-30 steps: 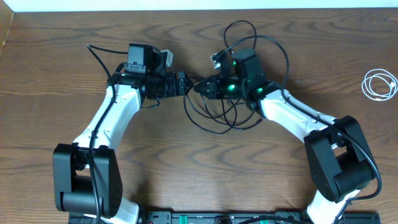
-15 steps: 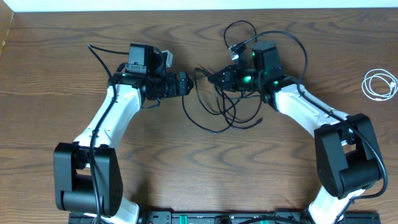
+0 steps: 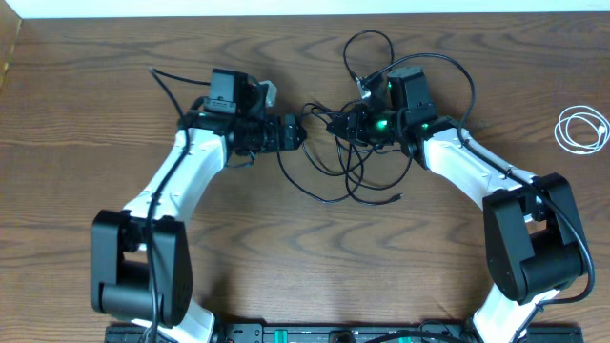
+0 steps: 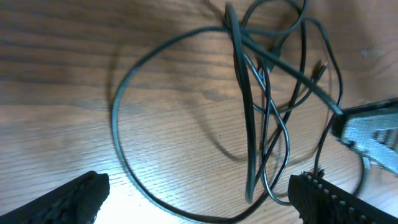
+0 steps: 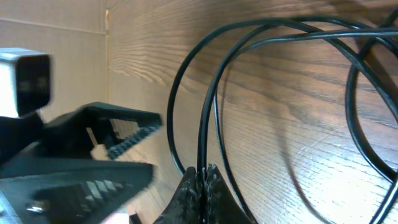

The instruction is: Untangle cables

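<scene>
W/ our right gripper [image 5: 200, 179] pinched tight on a strand of the black cables [image 4: 247, 124] tangled mid-table btwn the arms, we should ease the wide-open left gripper [image 3: 297, 133] onto one loop only, then pull apart slowly.

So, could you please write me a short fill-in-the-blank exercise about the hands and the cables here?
The right hand is ____ on a black cable. The left hand is ____, gripping nothing. The coiled cord lying apart from the black tangle is ____.
Missing words: shut; open; white.
</scene>
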`<action>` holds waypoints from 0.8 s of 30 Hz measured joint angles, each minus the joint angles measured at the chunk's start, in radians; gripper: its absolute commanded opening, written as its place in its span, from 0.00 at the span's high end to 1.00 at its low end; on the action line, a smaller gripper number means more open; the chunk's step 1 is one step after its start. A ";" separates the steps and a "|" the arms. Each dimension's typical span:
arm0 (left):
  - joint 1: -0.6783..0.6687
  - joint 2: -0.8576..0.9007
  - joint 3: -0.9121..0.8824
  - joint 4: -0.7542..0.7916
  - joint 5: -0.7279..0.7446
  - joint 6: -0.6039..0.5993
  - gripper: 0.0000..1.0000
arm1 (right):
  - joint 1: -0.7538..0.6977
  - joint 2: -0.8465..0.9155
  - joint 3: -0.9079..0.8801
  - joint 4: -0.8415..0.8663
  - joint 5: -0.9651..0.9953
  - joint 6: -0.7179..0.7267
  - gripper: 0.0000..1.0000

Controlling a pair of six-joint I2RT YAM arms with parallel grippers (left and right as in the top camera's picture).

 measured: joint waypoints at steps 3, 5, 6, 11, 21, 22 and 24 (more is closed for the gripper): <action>-0.019 0.034 0.000 0.012 0.000 -0.005 0.15 | 0.000 0.000 0.000 0.014 -0.030 -0.010 0.99; -0.028 0.053 0.000 0.019 0.000 -0.011 0.36 | 0.000 0.000 0.000 0.017 -0.055 -0.020 0.99; -0.030 0.059 0.000 0.022 0.000 -0.015 0.41 | 0.000 0.000 0.000 0.016 -0.064 -0.027 0.99; -0.031 0.065 -0.001 0.035 -0.003 -0.019 0.41 | 0.000 0.000 0.000 0.016 -0.095 -0.048 0.99; -0.031 0.065 -0.001 0.043 -0.027 -0.019 0.41 | 0.005 -0.076 0.000 0.011 -0.115 -0.077 0.99; -0.031 0.065 -0.001 0.043 -0.029 -0.020 0.41 | 0.006 -0.096 0.000 0.011 -0.115 -0.080 0.99; -0.032 0.065 -0.001 0.045 -0.031 -0.024 0.42 | 0.007 -0.135 0.000 0.011 -0.116 -0.085 0.99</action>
